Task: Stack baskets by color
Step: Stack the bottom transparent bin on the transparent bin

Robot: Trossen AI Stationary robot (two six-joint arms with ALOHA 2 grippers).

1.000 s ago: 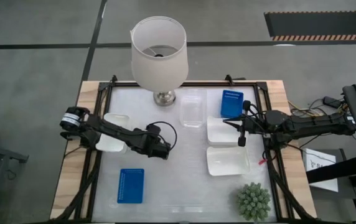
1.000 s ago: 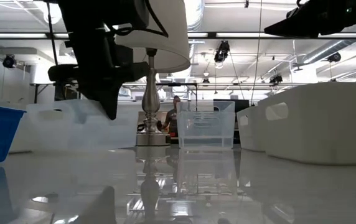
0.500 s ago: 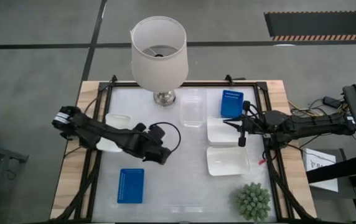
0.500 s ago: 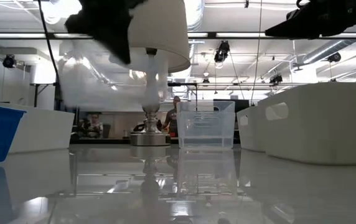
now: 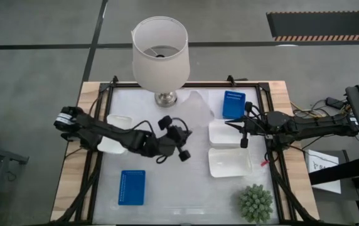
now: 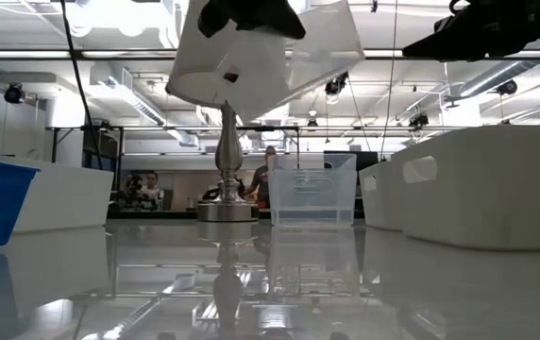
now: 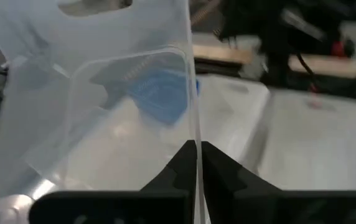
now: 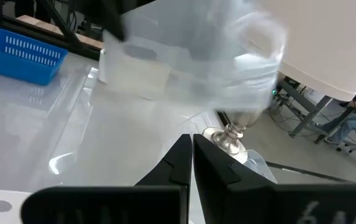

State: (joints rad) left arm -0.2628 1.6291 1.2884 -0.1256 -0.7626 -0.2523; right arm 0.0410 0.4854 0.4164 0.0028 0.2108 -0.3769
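My left gripper [image 7: 198,163] sits over the middle of the table [image 5: 167,182], its fingers [image 7: 175,171] pinched on the thin wall of a clear basket [image 7: 97,106] that hangs in the air, tilted, well above the surface; in the low view I see that clear basket [image 6: 270,52] up beside the lampshade [image 5: 160,51], with the dark gripper on its upper edge. Beyond the fingers, through the clear plastic, I make out a blue basket [image 7: 162,93] and the two white baskets [image 7: 277,124] lying flat on the table. From above, the held basket [image 5: 197,107] spreads out ahead of the left fingertips toward the lamp's metal base [image 5: 165,97], while a second clear basket [image 6: 312,194] stands on the table just beyond it. My right gripper [image 8: 192,163] waits with its fingers [image 8: 175,163] pressed together on nothing, hovering above the farther of the two white baskets [image 5: 225,132]; the other white basket [image 5: 228,162] lies just beside that one, and a blue basket [image 5: 233,104] sits past the fingertips on the far side. Well behind the left fingers, another white basket [image 5: 113,133] lies partly under the left arm, and a second blue basket [image 5: 132,187] rests near the table's front edge. A spiky green plant [image 5: 255,202] stands at the front corner on the right arm's side.
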